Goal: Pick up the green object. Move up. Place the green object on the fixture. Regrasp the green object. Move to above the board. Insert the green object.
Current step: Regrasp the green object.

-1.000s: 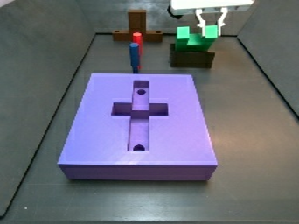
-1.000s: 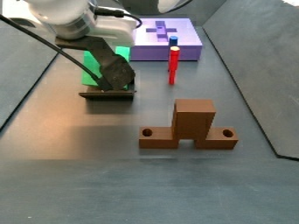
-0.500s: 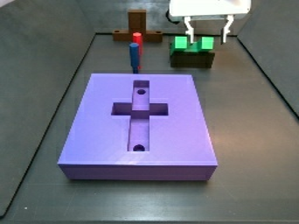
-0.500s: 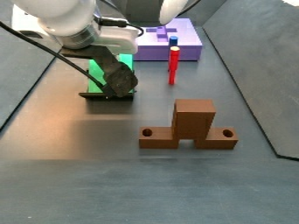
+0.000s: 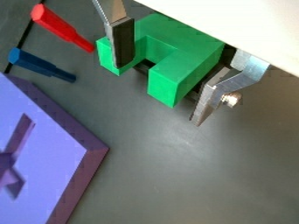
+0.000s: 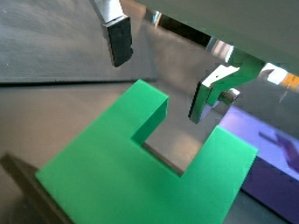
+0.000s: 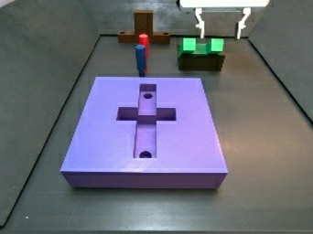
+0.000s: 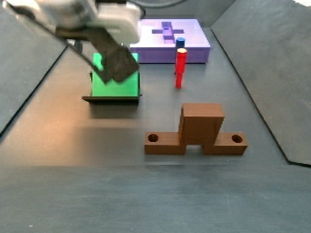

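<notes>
Two silver fingers of the gripper hang spread apart above the green object, gripping nothing; a side view shows clear air between the fingertips and the piece. The green object sits on the fixture, a dark box-like holder on the worktop at about 1 o'clock from the board in that view. In both wrist views the green object shows its notch, giving it a U shape, with one finger to one side of it and the other finger to the other side; the pads appear clear of the green surfaces, though one pad overlaps the piece's edge in a wrist view and contact there cannot be ruled out.

The purple board has a cross-shaped recess and two round holes. A thin blue peg and a thin red peg stand upright side by side at roughly 12 o'clock from the board, and a brown wooden stand lies beyond them. In a side view the gripper hangs over the green object, with the stand well apart at about 4 o'clock.
</notes>
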